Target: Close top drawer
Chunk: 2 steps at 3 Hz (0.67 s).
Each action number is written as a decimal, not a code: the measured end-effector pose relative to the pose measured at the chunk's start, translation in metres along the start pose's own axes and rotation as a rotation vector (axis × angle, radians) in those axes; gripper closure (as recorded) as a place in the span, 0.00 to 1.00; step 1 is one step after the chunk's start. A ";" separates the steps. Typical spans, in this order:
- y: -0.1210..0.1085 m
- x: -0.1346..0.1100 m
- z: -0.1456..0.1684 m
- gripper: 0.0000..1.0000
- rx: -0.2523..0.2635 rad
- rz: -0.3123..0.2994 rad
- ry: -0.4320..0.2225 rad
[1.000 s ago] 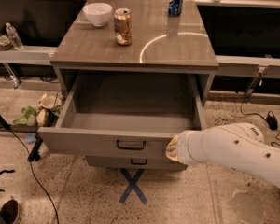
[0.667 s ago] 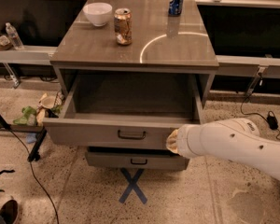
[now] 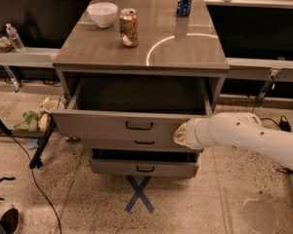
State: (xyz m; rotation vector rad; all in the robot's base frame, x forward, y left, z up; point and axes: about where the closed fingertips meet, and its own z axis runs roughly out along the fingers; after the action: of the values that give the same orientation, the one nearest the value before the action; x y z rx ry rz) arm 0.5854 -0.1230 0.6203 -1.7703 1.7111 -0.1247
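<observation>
**Partly open top drawer, gripper at its front right end**

The top drawer stands part way out of the cabinet, front face toward the camera, black handle mid-front. The gripper sits at the right end of that front, right of the handle, at the lower edge; it looks to be touching the face. The white arm comes in from the right and the fingertips are in view, closed.

The drawer's side walls run back under the top, and a dark gap shows between the front and the cabinet frame. The seen part of the box is bare grey walls and floor.

The middle drawer shows just below, mostly tucked under the top one. The bottom drawer sticks out a little, with a dark slot above it. Bare floor lies in front, with a blue tape X and a black cable to the left.

On the cabinet: a white bowl at back left, a can beside it, and a blue can at the back edge.
</observation>
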 end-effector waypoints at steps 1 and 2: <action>-0.021 0.012 0.016 1.00 0.010 0.005 0.001; -0.035 0.020 0.027 1.00 0.014 0.017 0.004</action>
State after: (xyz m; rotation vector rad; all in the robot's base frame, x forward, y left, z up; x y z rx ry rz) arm 0.6314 -0.1340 0.6102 -1.7461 1.7231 -0.1332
